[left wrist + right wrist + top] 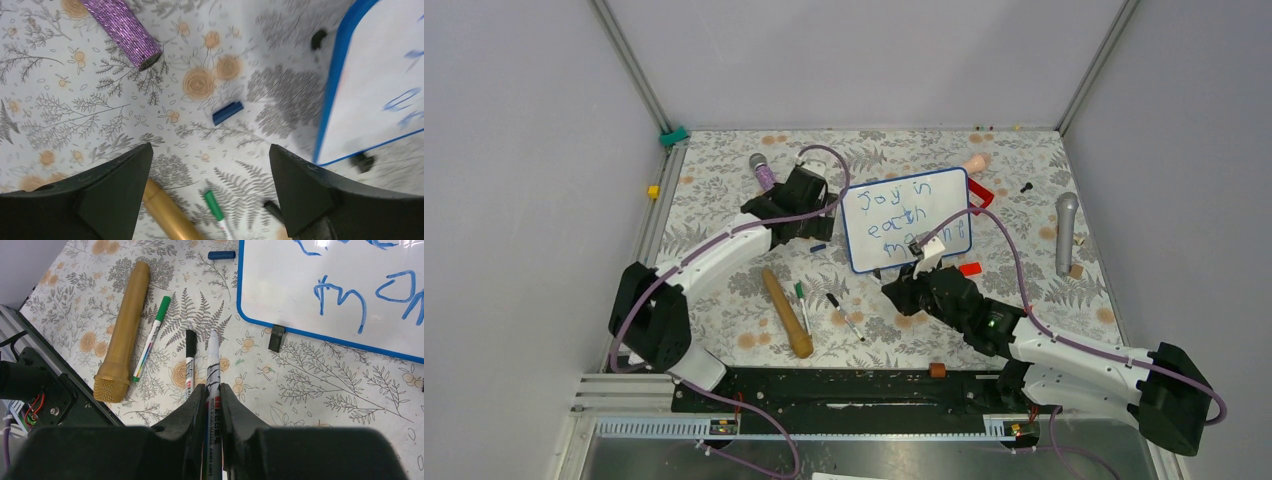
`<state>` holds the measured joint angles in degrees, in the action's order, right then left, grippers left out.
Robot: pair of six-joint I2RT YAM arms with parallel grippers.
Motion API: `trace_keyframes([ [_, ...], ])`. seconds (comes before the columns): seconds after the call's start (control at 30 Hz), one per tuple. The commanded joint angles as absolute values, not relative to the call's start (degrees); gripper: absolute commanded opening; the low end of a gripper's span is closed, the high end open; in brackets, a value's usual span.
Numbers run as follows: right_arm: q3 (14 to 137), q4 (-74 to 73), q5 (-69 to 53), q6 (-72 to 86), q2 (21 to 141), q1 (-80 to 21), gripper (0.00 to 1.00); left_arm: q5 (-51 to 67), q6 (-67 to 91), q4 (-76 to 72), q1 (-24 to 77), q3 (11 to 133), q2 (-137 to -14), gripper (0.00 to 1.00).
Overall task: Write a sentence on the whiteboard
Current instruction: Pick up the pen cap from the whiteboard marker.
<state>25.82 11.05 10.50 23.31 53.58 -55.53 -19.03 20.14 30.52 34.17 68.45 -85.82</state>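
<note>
The whiteboard (907, 222) lies tilted at mid-table, blue-framed, with the sentence (902, 212) in blue handwriting on three lines. In the right wrist view its lower left corner (300, 290) shows above my right gripper (212, 388). That gripper is shut on a whiteboard marker (212, 362), tip uncapped and pointing away over the cloth, below the board. My left gripper (210, 150) hangs wide open over the cloth just left of the whiteboard (375, 85), with nothing between its fingers. A blue cap (227, 112) lies ahead of it.
On the floral cloth lie a gold microphone (787, 313), a green marker (801, 303), a black-capped marker (843, 314), a purple microphone (762, 170) and a silver microphone (1065, 230). Red pieces (981, 192) and a pink object (976, 162) sit by the board's right side.
</note>
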Motion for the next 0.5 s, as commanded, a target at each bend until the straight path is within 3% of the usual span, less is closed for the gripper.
trace_keyframes([
  [0.0, 26.0, 13.7, 9.7, 22.0, 52.3, -56.0, 0.0, -13.4, 3.7, 32.4, 33.9, 71.3, -89.9, 0.88],
  [0.13, 25.9, 12.8, 9.9, 21.4, 51.2, -56.0, 0.0, -13.8, 2.3, 34.2, 32.9, 73.2, -95.3, 0.81],
  [0.47, 26.5, 12.2, 9.7, 20.7, 51.4, -56.0, 0.0, -9.6, 0.4, 31.0, 32.9, 74.2, -103.5, 0.77],
])
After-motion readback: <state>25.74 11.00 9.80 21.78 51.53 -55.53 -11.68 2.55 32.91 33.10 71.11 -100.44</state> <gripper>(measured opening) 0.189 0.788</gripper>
